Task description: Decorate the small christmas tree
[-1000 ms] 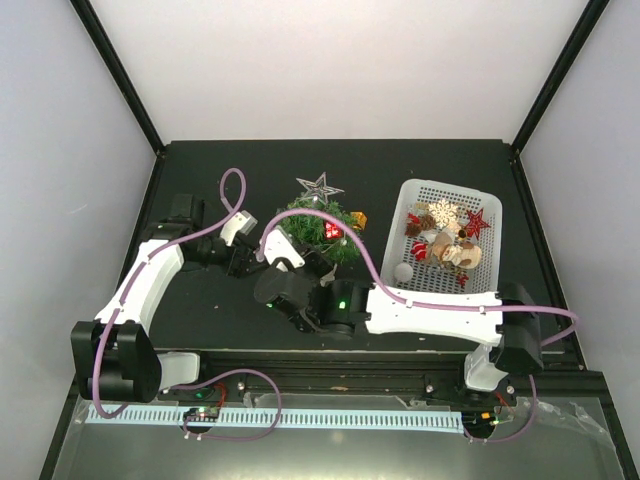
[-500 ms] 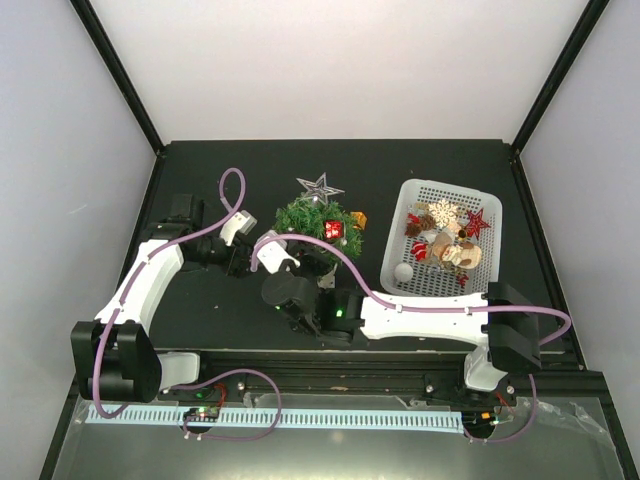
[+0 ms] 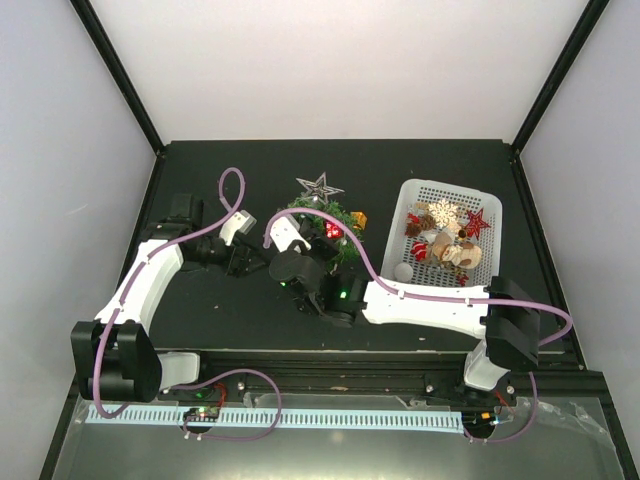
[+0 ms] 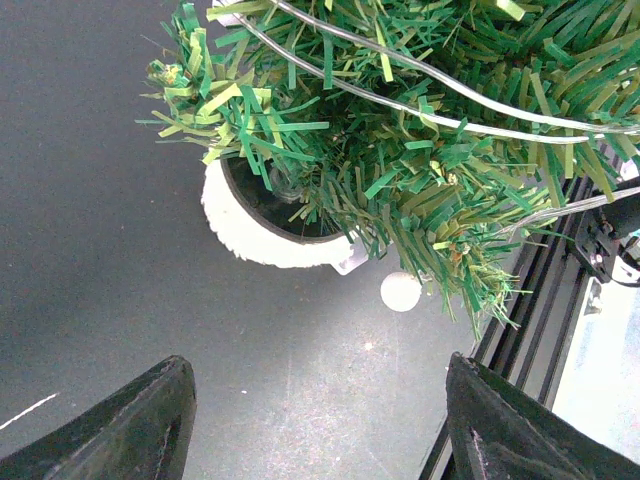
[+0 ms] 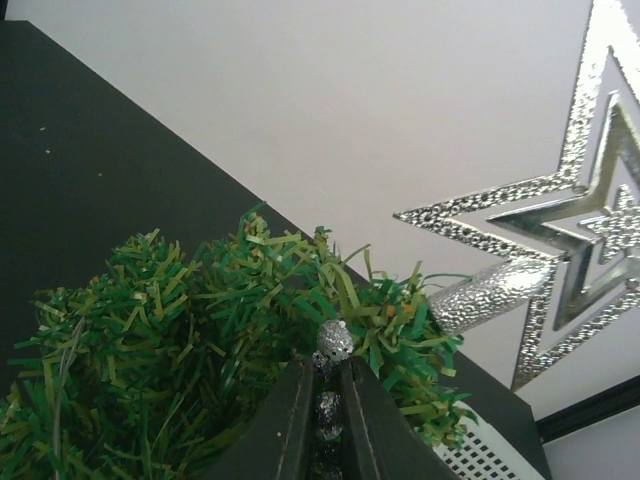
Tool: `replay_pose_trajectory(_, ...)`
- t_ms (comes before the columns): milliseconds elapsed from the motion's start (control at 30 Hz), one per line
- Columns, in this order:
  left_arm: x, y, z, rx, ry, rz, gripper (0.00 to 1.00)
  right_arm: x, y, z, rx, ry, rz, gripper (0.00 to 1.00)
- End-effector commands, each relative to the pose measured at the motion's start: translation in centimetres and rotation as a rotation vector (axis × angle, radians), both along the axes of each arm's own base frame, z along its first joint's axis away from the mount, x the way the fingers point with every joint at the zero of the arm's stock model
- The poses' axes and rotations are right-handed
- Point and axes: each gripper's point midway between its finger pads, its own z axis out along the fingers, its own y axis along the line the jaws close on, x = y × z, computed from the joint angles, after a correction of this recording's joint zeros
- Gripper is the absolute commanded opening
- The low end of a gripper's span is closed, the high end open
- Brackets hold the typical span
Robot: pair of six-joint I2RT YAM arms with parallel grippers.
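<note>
A small Christmas tree (image 3: 322, 222) stands on a black table (image 3: 450, 160), left of a white mesh basket (image 3: 445, 184) heaped with ornaments, as two robot arms work on it. The right gripper (image 5: 322, 365) is pinched nearly closed on a short run of silver glitter beads (image 5: 333, 340) and holds them against the uppermost needles. The left gripper (image 4: 318, 365) waits low beside the tree's white pot (image 4: 250, 235), jaws spread wide and holding nothing. The main risk appears to be the tree itself. Nothing steadies the pot, so a push or a tug from the right arm, or beads catching in the needles, could tilt or topple the light tree. The silver star topper (image 5: 590, 230) leans on its stem close to the working fingers, and a careless withdrawal might knock it loose. The beads could also drop through the branches if let go before they are seated. The tree is a bushy dark-green artificial fir of flat, paper-like needles in mixed greens. Clear strands (image 4: 420, 105) are looped through it, and a small white ball (image 4: 400, 291) lies under a low branch. From above, a red ornament (image 3: 333, 229) and a gold one (image 3: 358, 219) already show on its right side.
</note>
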Motion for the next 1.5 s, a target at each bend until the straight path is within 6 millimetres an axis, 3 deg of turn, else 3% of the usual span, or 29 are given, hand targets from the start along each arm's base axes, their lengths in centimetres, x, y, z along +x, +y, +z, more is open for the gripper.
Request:
replay_pose_trajectory(0,0.1,-0.3,0.7,-0.034,-0.021,-0.013,0.69,0.1,-0.2,-1.1,0.049,0.040,-0.002,0.11)
replay_pose_trajectory(600,0.2,-0.1,0.8,-0.037,-0.022,-0.011,0.69,0.8,-0.7,-3.1,0.089,0.124,-0.002,0.12)
replay_pose_trajectory(800,0.2,-0.1,0.7,-0.037,-0.020,-0.009,0.69,0.8,-0.9,-2.6,0.102,0.127,-0.009,0.21)
replay_pose_trajectory(1000,0.3,0.0,0.8,-0.037,-0.022,-0.006,0.69,0.5,-1.4,-1.0,0.146,0.123,-0.008,0.38)
replay_pose_trajectory(1467,0.3,0.0,0.7,-0.035,-0.022,-0.002,0.69,-0.2,-1.8,2.0,0.218,0.110,0.004,0.50)
